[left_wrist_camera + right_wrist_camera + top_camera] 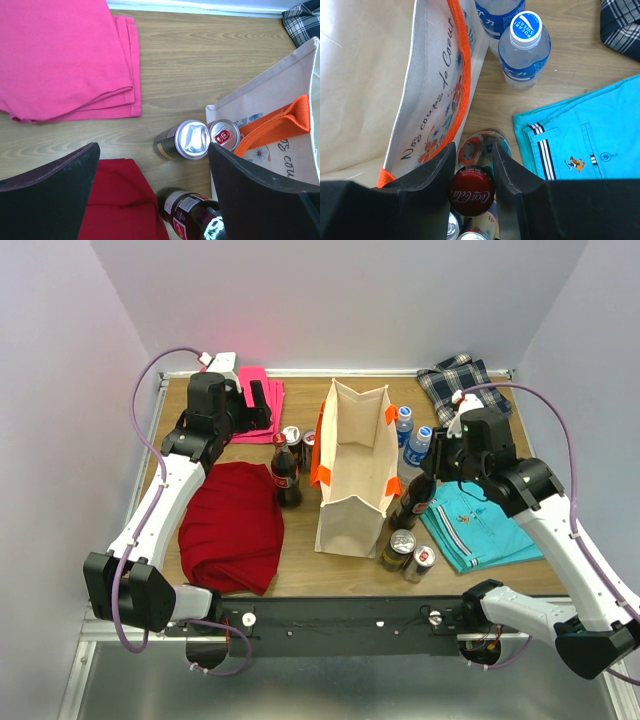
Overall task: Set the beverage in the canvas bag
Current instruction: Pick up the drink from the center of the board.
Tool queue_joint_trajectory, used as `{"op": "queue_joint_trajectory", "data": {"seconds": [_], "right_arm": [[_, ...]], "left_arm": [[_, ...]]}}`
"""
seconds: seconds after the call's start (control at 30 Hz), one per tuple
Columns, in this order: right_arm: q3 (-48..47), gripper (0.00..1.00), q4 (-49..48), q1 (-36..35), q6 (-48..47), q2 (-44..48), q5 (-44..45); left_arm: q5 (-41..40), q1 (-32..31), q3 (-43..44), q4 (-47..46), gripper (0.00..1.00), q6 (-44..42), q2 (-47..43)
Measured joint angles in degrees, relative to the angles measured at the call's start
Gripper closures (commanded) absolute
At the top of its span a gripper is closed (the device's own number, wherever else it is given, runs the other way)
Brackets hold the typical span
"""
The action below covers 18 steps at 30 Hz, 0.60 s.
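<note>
**Entry: bagging a drink, pick-up stage**

- **Canvas bag** (pixel 345 525): stands upright and open-mouthed at mid-table, with orange straps. No drink shows inside it in the top view.
- **Cola bottle** (pixel 471 192): the drink in hand. It stands upright on the table just beside the bag's right wall, with cans (pixel 400 548) near its foot.
- **Right gripper** (pixel 474 155): set over the bottle top, one finger on each side of the red cap, the gap narrow. The pads most likely already press the cap or neck.
- **Left gripper** (pixel 152 150): spread wide, holding nothing, hanging above the table left of the bag.
- **Other drinks:** second cola bottle (pixel 286 475) and two cans (pixel 187 140) left of the bag; two water bottles (pixel 524 50) to its right rear.
- **Cloths:** pink (pixel 60 55), red (pixel 232 525), plaid (pixel 460 375), and a teal shirt (pixel 590 145).

**Step judged:** taking hold of the cola bottle; nothing has gone into the bag yet.

**Next move calls for:** a firm pinch at the neck, a straight lift high enough for the bottle's base to clear the bag's rim and orange strap, then a short carry left over the opening and a controlled lowering. The neighbouring cans could be knocked if the bottle swings.
</note>
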State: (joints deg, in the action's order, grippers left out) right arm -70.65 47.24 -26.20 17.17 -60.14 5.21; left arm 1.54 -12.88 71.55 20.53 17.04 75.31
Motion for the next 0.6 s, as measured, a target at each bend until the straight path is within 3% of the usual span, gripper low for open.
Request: {"op": "queue_joint_trajectory", "data": {"seconds": [0.23, 0.6], "right_arm": [[-2.7, 0.99, 2.2, 0.0, -0.3, -0.3, 0.7], [-4.5, 0.99, 2.8, 0.0, -0.3, -0.3, 3.6]], "left_arm": [[2.3, 0.0, 0.0, -2.8, 0.01, -1.9, -0.9], [13.9, -1.2, 7.0, -4.4, 0.04, -4.3, 0.7]]}}
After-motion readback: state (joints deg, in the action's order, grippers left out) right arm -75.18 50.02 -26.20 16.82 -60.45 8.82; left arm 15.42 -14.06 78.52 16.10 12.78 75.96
